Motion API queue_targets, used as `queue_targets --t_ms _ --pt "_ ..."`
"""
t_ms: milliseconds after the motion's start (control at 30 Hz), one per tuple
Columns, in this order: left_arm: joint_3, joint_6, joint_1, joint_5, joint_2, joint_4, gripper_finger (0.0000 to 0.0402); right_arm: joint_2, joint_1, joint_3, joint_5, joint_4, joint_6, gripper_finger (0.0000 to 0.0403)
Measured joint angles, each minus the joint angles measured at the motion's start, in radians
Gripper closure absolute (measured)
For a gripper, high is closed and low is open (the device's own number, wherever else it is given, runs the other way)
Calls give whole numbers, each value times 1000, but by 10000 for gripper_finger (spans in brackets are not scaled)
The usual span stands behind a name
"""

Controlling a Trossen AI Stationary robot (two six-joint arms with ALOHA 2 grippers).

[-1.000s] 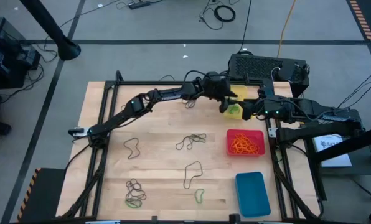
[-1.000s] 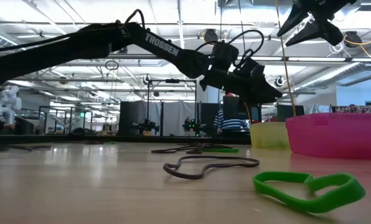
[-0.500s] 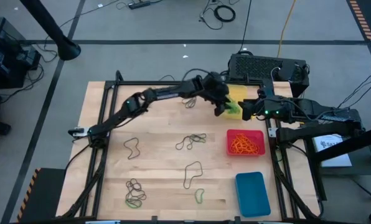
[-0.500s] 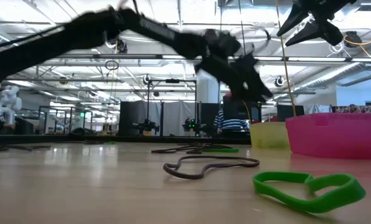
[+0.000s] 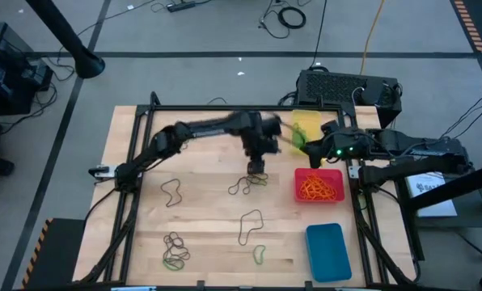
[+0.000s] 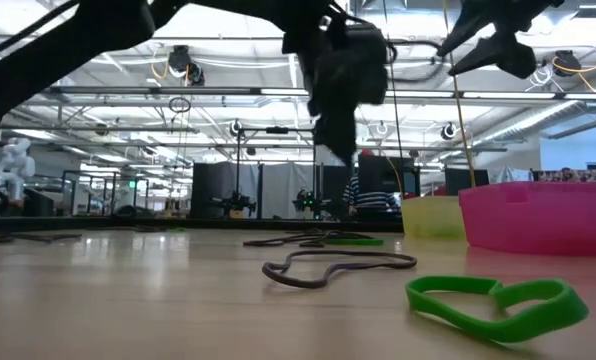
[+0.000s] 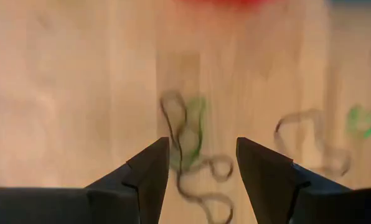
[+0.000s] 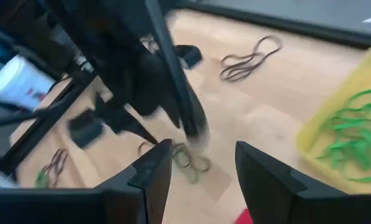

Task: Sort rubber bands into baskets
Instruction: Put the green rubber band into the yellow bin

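My left gripper point(image 5: 257, 169) point(image 7: 198, 167) hangs open, pointing steeply down, above a tangle of dark and green rubber bands point(image 5: 249, 183) point(image 7: 188, 143) lying mid-table; it touches nothing. My right gripper point(image 5: 303, 144) point(image 8: 199, 165) stands open and empty in the air beside the yellow basket point(image 5: 306, 125), which holds green bands point(image 8: 353, 134). The red basket point(image 5: 299, 192) holds orange bands. The blue basket point(image 5: 328, 250) sits near the front right. Loose bands lie flat on the wood: dark loops point(image 5: 172, 191) point(image 5: 251, 225), a green one point(image 5: 260, 255), a dark-and-green cluster point(image 5: 175, 250).
A black box point(image 5: 348, 87) stands beyond the table's far edge, behind the yellow basket. In the low view a green band point(image 6: 498, 300) and a dark band point(image 6: 338, 268) lie near the camera. A black frame point(image 5: 136, 153) borders the tabletop. Bare wood shows on the table's left half.
My left gripper has swung from beside the yellow basket toward the table's middle and near side, and is still moving above the tangle of dark and green bands. It has tipped from nearly level to steeply down and stayed open. The bands have not moved.
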Motion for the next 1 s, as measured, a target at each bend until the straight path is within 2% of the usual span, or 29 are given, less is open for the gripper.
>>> queue_targets --t_ms 233,367,533,700,1000 --pt "-62 46 -150 -166 -1 2 208 89 92 0 -47 102 25 234" --pt "-131 62 -208 -256 2 182 208 113 145 0 -43 115 77 234" --pt "-237 64 -231 -299 1 370 208 104 214 0 30 79 170 234" --pt "-321 58 -222 -306 -2 392 208 80 258 -1 104 81 213 234" --pt "-452 54 -217 -310 -4 523 208 77 262 0 105 82 204 234"
